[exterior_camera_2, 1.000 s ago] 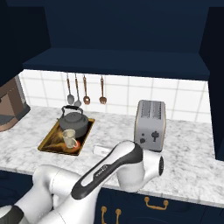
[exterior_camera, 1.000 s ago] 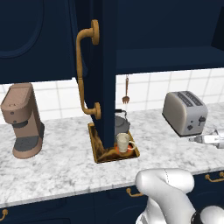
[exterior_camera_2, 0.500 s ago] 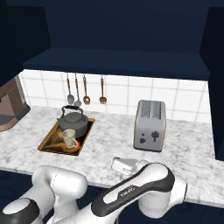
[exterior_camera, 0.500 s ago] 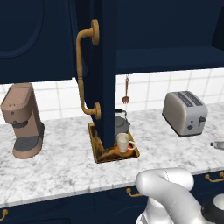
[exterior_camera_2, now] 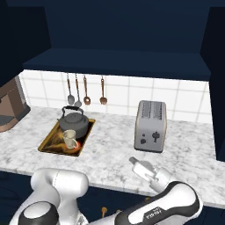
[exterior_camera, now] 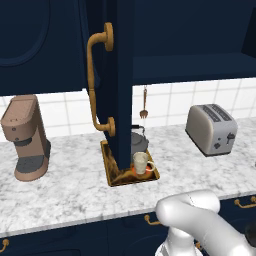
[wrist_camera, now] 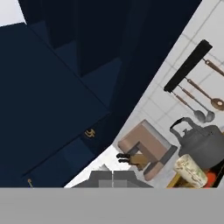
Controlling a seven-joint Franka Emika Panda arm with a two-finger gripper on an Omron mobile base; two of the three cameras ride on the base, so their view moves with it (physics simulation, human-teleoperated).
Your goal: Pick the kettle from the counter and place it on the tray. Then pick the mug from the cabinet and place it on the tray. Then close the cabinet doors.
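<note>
Gripper (wrist_camera: 113,176) is sitting with its jaws pressed together, pinching nothing. Kettle (exterior_camera_2: 74,122) and mug (exterior_camera_2: 69,139) are both resting on the tray (exterior_camera_2: 49,143), well off to the gripper's left on the counter (exterior_camera_2: 110,149); mug is touching nothing but the tray, just in front of the kettle. Cabinet door (exterior_camera: 117,80) is standing open, edge-on over the tray. Toaster (exterior_camera_2: 151,125) is sitting closest to the gripper, just beyond it.

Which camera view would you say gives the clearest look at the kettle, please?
The right base view: the kettle stands unobstructed on the tray behind the mug. In the left base view the cabinet door hides most of it; the hand view shows it tilted.
</note>
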